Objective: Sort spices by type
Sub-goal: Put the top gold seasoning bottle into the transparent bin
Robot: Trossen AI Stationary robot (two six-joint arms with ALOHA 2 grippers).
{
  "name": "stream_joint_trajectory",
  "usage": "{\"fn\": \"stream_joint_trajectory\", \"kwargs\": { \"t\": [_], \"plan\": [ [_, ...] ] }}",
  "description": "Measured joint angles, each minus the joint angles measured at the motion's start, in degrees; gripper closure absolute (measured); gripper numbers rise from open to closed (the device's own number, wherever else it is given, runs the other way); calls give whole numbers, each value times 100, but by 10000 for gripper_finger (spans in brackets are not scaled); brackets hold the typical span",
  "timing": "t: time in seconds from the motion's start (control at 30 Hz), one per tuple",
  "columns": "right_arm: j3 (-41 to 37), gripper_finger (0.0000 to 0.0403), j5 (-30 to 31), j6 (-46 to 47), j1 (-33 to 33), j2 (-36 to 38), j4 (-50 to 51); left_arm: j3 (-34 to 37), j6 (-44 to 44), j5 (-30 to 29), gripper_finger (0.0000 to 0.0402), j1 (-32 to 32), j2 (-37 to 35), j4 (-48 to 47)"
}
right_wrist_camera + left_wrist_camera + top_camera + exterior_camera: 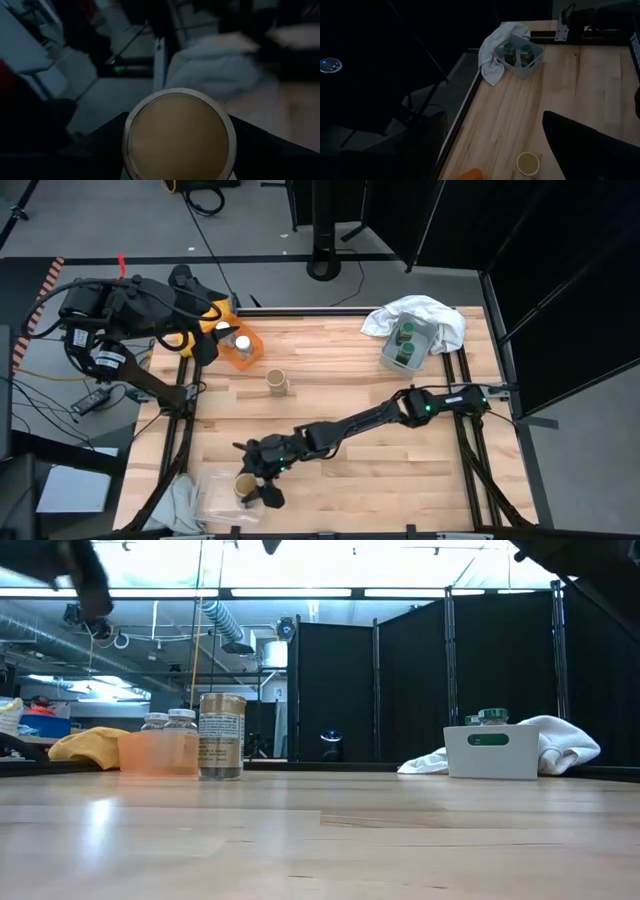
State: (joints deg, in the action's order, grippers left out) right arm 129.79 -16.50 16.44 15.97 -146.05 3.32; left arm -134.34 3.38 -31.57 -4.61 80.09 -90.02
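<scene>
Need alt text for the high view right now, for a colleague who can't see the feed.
The right gripper holds a tan-lidded jar at the clear tray on the table's near edge. The left gripper waits beside the orange tray with white-lidded jars; another tan-lidded jar stands mid-table, green-lidded jars fill the grey tray.

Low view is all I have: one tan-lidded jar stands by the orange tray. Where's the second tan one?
Observer: The second tan-lidded cylindrical spice jar sits between the fingers of the right gripper, over the clear plastic tray at your near-left table corner.
Operator: Left arm?
Observer: The left gripper hangs beside the orange plastic tray, at the far-left edge.
Operator: Are both green ones binned?
Observer: Yes, the two green-lidded jars stand side by side inside the pale grey bin.
</scene>
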Motion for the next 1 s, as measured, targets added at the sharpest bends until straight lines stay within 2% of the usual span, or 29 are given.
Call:
{"fn": "stream_joint_trajectory", "kwargs": {
  "t": [0.13, 0.3, 0.6, 0.83, 1.0],
  "plan": [
    [55, 117, -39, 203, 62, -226, 133, 0, 11, 4, 64, -1, 0, 0],
    [55, 117, 500, -82, 79, -140, 479, 0, 118, 16, 64, -1, 0, 0],
    [73, 116, 505, -602, 75, -108, 1460, 0, 284, 17, 64, 0, 0, 0],
    [70, 88, 596, -826, 82, -108, 1430, 0, 291, 17, 64, 1, 0, 0],
    [57, 87, 507, -1075, 78, -120, 1292, 0, 291, 17, 64, -1, 0, 0]
  ]
}}
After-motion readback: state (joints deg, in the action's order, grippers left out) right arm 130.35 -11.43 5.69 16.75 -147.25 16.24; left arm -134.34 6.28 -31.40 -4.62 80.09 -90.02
